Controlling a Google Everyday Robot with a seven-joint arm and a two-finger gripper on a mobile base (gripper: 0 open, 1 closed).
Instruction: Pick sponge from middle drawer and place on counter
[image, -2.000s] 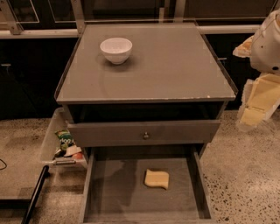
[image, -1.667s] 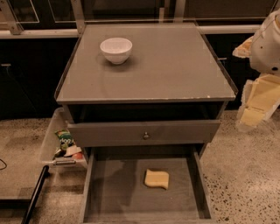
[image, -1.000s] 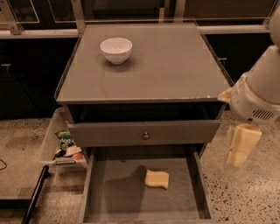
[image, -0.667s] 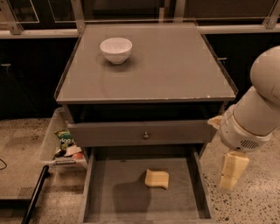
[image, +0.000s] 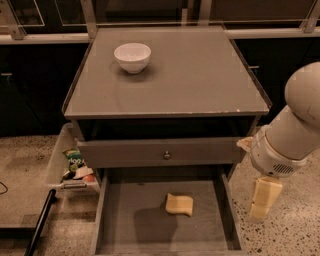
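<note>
Speckled floor (image: 300, 235) at right: gripper (image: 265, 197) hangs over it, just outside the middle drawer (image: 130, 220), open or closed can't tell. 1 sponge (image: 179, 204) lies flat mid-drawer. Probably light, soft, squashy; pinch across its narrow width.

The counter (image: 200, 75) is a flat grey square with a chipped front edge. A white bowl (image: 132, 56) stands on its back left part. Below, the middle drawer (image: 135, 222) stands open, and the sponge (image: 179, 204) lies flat on its floor, right of centre, clear of the walls. The gripper (image: 262, 200) hangs outside the drawer's right wall, over the speckled floor (image: 295, 232).
</note>
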